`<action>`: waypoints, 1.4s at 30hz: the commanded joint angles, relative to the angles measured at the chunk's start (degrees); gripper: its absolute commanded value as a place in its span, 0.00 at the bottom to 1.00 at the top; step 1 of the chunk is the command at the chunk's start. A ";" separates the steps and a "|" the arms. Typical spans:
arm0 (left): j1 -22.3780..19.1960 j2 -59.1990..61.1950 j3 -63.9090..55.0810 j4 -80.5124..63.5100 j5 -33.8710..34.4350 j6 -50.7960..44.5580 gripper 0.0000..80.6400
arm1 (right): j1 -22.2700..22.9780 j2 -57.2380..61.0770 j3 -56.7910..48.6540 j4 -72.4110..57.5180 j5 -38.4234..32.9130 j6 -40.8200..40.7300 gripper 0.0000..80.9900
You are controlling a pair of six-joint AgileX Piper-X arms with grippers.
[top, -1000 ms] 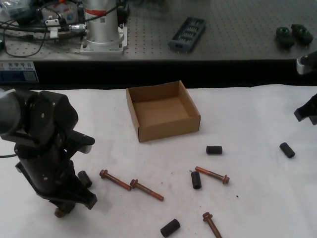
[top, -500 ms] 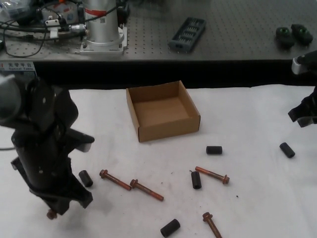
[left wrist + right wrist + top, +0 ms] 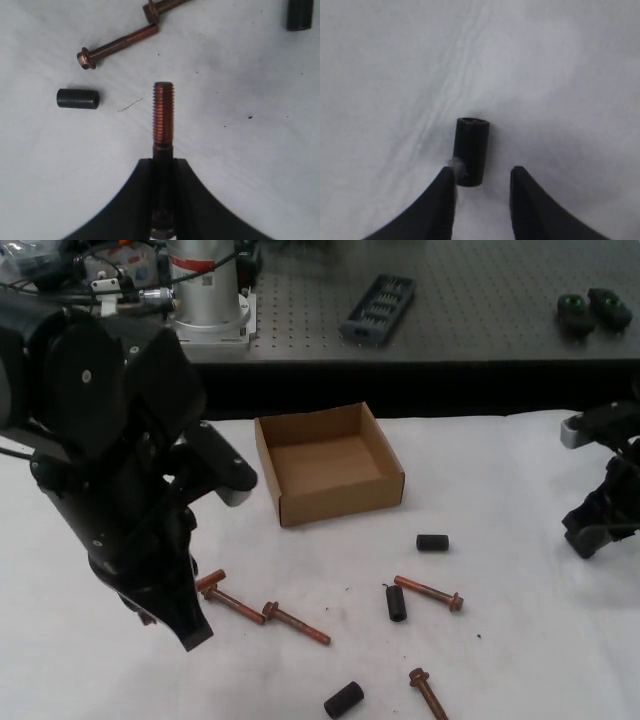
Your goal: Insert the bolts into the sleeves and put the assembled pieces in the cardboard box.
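Sleeve [image 3: 471, 150] sits between right gripper [image 3: 482, 171] tips (spread) — left gripper [image 3: 163, 162] clamps bolt [image 3: 163, 115]

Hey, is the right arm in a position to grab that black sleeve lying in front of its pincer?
Probably yes. The right pincer is open, and the sleeve lies on the white cloth with its near end between the fingertips and no other part beside it.

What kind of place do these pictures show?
Probably a robotics lab: a perforated metal table with a metal post stands behind a white-covered bench where bolts and sleeves lie.
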 commanded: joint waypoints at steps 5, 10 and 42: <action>-5.81 -2.75 -0.67 1.25 -5.58 1.82 0.01 | -0.28 0.44 -1.02 -0.44 -2.46 -1.55 0.34; -8.22 -2.75 -0.67 1.25 -5.58 3.26 0.01 | -0.28 0.44 -1.03 -1.85 -5.14 -1.72 0.34; -16.46 -2.75 14.34 -11.83 -17.12 56.30 0.01 | 0.22 2.35 -1.19 1.19 -2.79 2.67 0.07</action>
